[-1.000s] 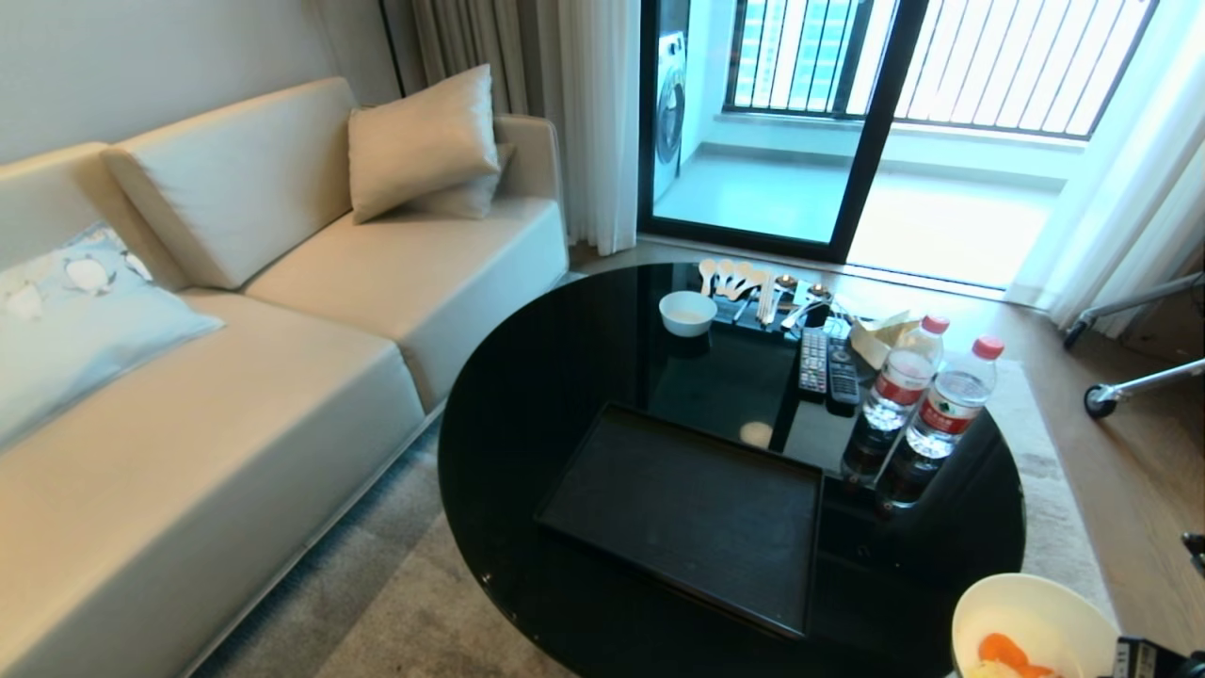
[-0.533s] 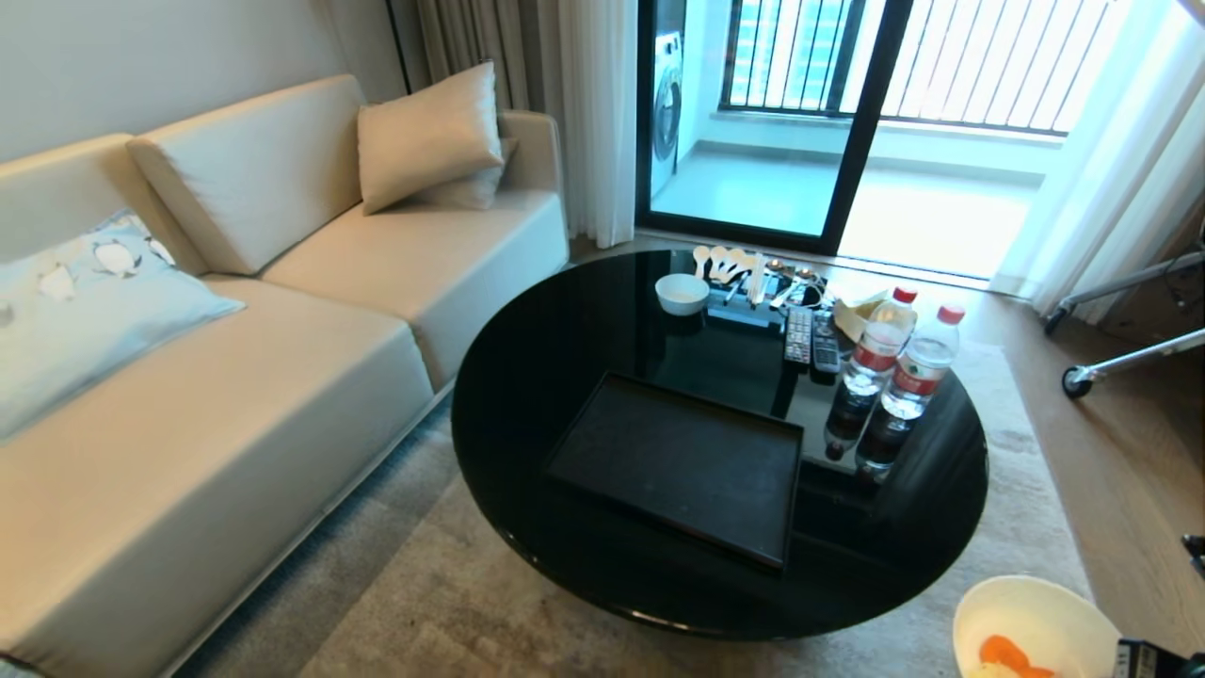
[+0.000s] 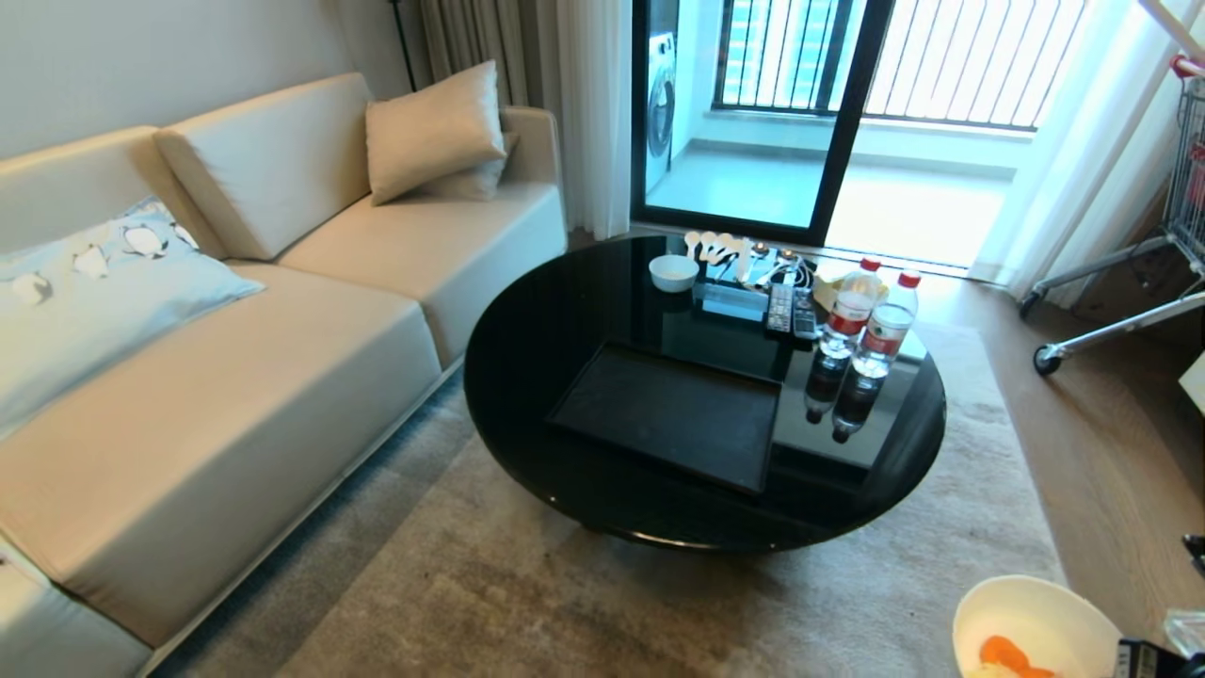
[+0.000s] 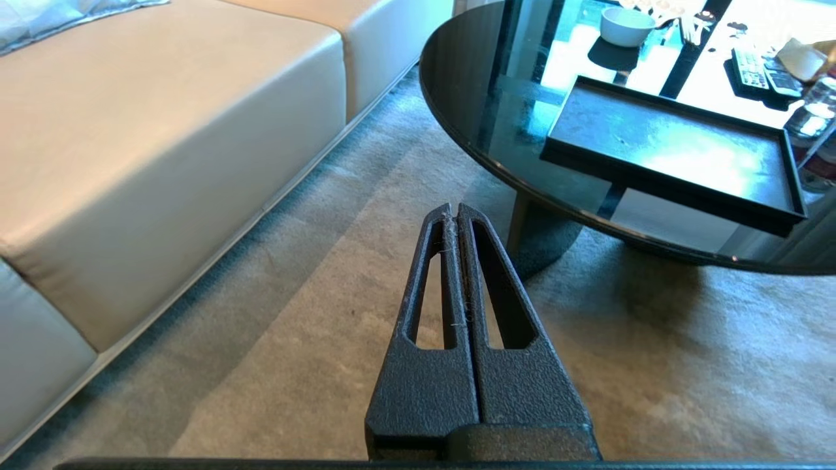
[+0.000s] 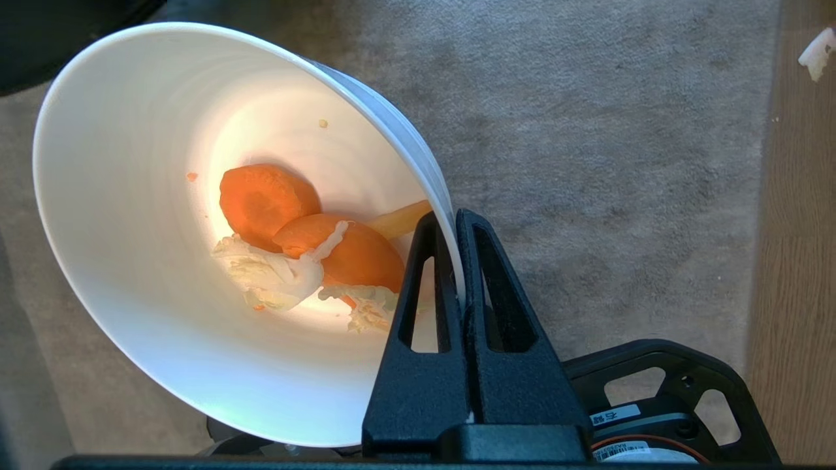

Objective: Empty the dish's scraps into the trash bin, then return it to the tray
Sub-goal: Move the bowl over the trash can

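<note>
Living-room furnishings fill the head view: a cream sofa [image 3: 235,377] along the robot's left, a beige carpet [image 3: 565,612], and a round black table [image 3: 527,377] set well ahead. On that table the tray [image 3: 668,414] lies bare, presumably kept free so the dish can be set back on it. A smaller white bowl [image 3: 674,272], spoons, remote controls and two water bottles [image 3: 871,325] are grouped at the table's far side.

The dish [image 5: 163,261] is held over the carpet at the robot's right, well apart from the table. Its rim is pinched between the clamped fingers of the right gripper [image 5: 457,222], one finger inside the wall and one outside. The bowl is tipped only a little, so the scraps [image 5: 300,254], orange slices and pale pieces, are kept settled in its bottom.

The left gripper [image 4: 455,212] is pressed together on nothing and hangs over the carpet before the table, evidently parked.

The trash bin is seen in no view, so emptying is judged not yet done.
</note>
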{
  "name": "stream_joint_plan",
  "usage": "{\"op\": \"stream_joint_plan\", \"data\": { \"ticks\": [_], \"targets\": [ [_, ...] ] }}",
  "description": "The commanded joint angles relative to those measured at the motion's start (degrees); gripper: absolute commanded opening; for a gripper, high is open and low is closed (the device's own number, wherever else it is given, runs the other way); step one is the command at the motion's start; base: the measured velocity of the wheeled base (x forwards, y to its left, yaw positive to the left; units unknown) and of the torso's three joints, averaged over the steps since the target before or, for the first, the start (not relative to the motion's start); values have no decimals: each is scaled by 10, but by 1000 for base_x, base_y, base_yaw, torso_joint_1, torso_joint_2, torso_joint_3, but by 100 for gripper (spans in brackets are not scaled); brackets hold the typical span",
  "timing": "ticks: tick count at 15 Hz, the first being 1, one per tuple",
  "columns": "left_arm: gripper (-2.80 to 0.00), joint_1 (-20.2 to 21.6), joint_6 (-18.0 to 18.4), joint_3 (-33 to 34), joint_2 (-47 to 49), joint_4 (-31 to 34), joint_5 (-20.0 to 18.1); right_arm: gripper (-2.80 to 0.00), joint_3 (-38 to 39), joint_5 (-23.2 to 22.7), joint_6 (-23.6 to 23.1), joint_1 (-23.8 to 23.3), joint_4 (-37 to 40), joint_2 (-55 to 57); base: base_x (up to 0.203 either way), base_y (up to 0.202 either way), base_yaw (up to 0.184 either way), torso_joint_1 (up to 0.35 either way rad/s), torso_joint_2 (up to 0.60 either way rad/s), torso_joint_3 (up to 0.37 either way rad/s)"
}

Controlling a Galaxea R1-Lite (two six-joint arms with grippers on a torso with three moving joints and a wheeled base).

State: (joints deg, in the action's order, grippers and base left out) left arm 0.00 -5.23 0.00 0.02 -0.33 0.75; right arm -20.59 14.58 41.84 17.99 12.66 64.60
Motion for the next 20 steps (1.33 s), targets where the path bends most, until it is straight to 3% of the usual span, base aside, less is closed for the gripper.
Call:
{"op": "stream_joint_plan", "data": {
  "ticks": [1, 13, 20],
  "targets": [
    [-280, 0, 0, 0, 0, 0, 0, -280, -1, 1, 3, 0, 1, -1, -89, 0, -3, 2, -1, 4],
    [-280, 0, 0, 0, 0, 0, 0, -280, 2, -1, 5, 2, 2, -10, 0, 0, 0, 0, 0, 0],
    [-280, 0, 0, 0, 0, 0, 0, -280, -5, -2, 33, 3, 3, 0, 0, 0, 0, 0, 0, 0]
  ]
}}
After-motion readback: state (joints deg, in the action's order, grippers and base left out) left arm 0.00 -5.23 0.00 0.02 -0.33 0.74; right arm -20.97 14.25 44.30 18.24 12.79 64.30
